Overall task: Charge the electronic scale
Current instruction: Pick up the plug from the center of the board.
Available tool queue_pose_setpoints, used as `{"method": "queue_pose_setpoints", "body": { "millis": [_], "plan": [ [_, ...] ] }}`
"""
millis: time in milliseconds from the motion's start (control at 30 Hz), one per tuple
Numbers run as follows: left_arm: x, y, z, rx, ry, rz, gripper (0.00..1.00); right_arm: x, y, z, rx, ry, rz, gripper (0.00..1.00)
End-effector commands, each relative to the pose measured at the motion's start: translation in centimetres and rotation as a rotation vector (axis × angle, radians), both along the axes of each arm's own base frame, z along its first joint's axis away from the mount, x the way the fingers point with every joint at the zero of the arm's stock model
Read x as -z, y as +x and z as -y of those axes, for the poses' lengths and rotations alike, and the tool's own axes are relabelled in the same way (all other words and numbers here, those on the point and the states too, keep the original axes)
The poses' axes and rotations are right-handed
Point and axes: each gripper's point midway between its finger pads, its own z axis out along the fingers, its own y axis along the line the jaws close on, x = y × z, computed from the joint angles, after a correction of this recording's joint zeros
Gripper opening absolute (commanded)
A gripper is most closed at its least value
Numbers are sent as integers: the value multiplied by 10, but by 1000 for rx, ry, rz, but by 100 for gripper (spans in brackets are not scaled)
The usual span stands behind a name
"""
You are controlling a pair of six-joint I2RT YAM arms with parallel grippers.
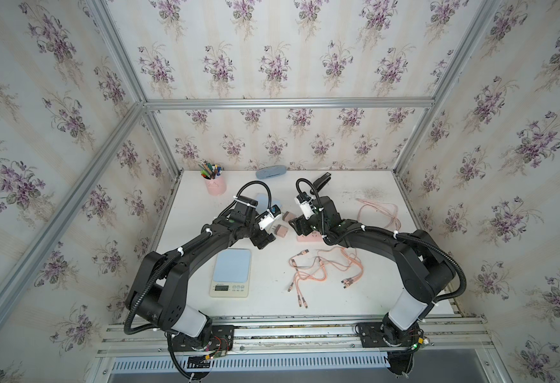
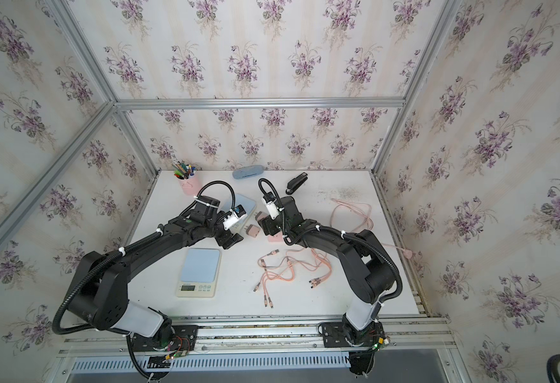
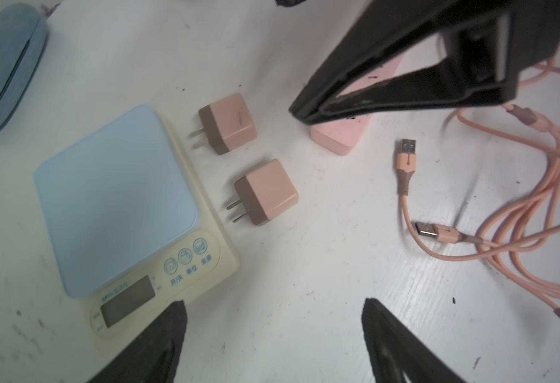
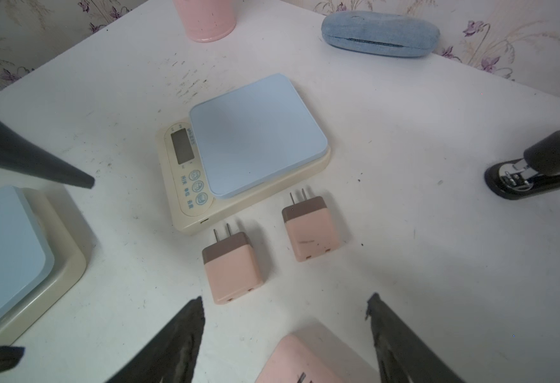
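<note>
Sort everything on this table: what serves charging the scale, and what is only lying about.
For the job (which of the two scales is meant I cannot tell):
front scale, rear scale, two pink plug adapters, pink power strip, pink USB cables.

Lying about:
pen cup, blue glasses case, black stapler.

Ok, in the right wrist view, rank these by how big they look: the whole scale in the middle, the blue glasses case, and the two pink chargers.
1. middle scale
2. blue glasses case
3. nearer pink charger and farther pink charger, tied: they look alike, and nearness to the camera probably explains the slight difference.
</note>
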Motion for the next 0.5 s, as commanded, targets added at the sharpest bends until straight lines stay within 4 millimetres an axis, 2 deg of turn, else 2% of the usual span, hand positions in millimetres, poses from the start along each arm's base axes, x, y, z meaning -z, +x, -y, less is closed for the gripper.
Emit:
{"method": "queue_pose_setpoints", "body": {
  "millis": [0,67,167,300,467],
  "plan": [
    [22,-3,11,277,191,27,73,-5,-1,14,110,59,-68,79],
    [40,6,6,347,347,32,69,-4,-3,34,214,136,-167,77],
    [37,18,10,357,349,46,68,-7,3,65,339,224,-259,75],
    [42,30,21,391,348,27,69,-6,1,68,350,311,-363,75],
    [55,32,38,506,407,-17,66,2,-7,71,366,328,-390,75]
  ]
}}
